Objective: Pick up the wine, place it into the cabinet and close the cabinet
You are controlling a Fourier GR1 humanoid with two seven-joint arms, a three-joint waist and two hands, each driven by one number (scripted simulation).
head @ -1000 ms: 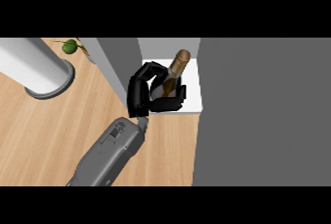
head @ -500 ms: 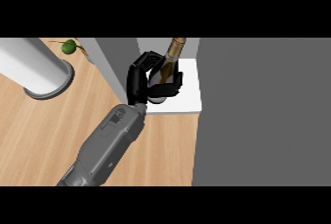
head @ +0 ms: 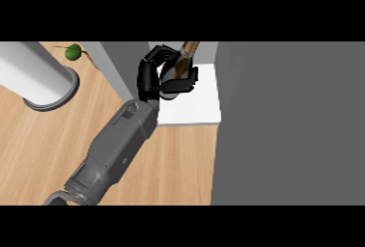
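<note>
hand (head: 153,77): one black hand is seen at upper centre on a grey forearm (head: 114,149) coming in from the lower left; which arm it is cannot be told; fingers are curled round the wine
wine (head: 187,55): brown bottle held in the hand; neck tilted up and to the right, top cut by the frame's upper edge; base showing just below the fingers; held above the white shelf at the cabinet's opening
cabinet (head: 285,120): large grey panel fills the right side; a grey wall is seen left of the shelf; door position cannot be told
shelf (head: 192,108): white surface between wall and grey panel; nothing else is seen resting on it
counter (head: 43,144): light wood; a white cylinder (head: 32,75) stands at the upper left; a small green item (head: 73,52) lies near the top edge, just beside the cylinder
labels: no writing can be read on the wine
</note>
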